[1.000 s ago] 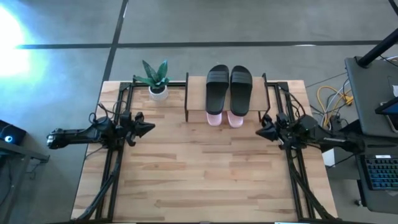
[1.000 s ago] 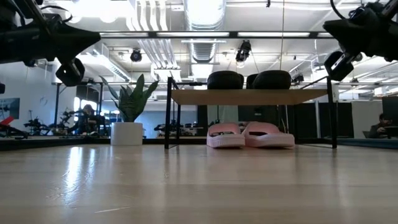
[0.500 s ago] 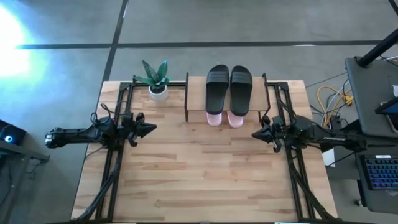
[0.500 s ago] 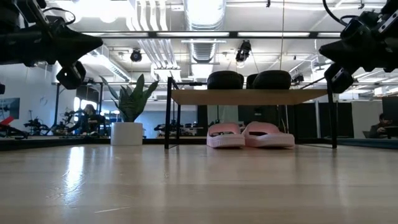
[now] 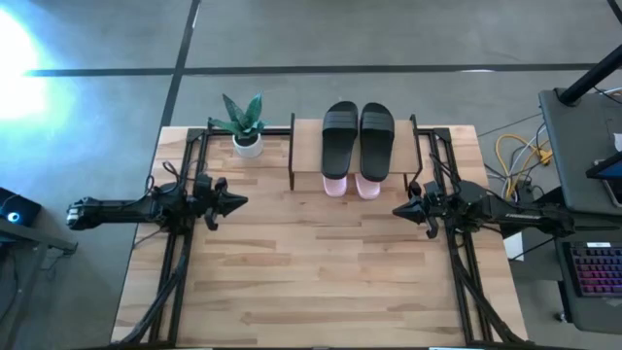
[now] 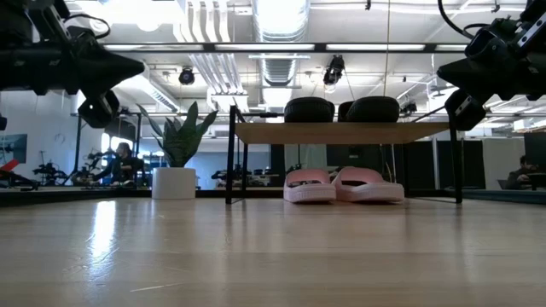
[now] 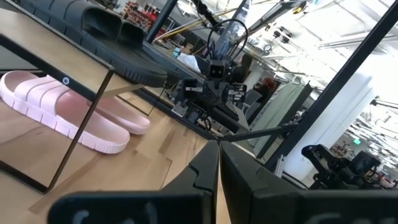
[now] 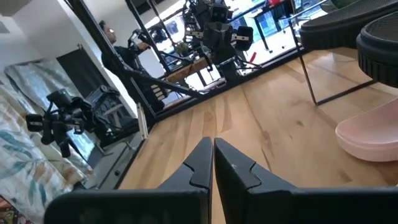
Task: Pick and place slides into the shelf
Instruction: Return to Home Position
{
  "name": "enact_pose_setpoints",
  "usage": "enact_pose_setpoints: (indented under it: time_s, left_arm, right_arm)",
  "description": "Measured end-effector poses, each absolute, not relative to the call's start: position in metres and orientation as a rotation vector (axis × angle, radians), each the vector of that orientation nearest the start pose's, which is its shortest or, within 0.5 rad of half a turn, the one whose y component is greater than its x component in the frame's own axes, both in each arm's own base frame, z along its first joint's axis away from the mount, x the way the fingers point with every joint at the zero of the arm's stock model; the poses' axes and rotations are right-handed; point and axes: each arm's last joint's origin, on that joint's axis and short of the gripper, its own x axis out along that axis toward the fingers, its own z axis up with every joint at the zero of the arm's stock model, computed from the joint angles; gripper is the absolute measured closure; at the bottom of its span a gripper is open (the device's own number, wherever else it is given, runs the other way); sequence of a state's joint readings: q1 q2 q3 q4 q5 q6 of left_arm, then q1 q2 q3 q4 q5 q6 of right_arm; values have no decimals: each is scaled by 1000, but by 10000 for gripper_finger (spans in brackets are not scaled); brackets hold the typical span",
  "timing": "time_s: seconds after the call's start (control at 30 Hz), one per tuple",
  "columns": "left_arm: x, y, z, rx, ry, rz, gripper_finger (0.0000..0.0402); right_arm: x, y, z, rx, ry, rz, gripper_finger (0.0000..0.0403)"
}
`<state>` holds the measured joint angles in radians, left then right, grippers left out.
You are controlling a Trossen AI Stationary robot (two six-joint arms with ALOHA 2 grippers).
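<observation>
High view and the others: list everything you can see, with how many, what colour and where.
table: one, light wood, centre
shelf: one, light wood top, black legs, table's far middle
black slides: two, black, side by side on shelf top
pink slides: two, pale pink, on table under shelf
potted plant: one, green, white pot, left of shelf
left gripper: one, dark, shut, above table's left side
right gripper: one, dark, shut, above table's right side

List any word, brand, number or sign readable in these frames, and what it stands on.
None can be read. The black slides on the shelf and the pink slides under it show no legible brand; the white plant pot is plain. Anything in the room behind is too blurred to read.
</observation>
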<state>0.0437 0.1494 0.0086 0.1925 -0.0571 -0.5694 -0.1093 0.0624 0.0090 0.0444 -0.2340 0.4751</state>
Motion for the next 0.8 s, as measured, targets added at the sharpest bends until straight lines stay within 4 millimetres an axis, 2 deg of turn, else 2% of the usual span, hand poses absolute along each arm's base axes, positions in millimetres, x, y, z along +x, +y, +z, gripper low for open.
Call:
enact_pose_setpoints:
  time_s: [0.8]
  left_arm:
    - [110, 6, 168, -568, -28, 99, 400]
  right_arm:
    - [100, -4, 166, 472, 38, 120, 394]
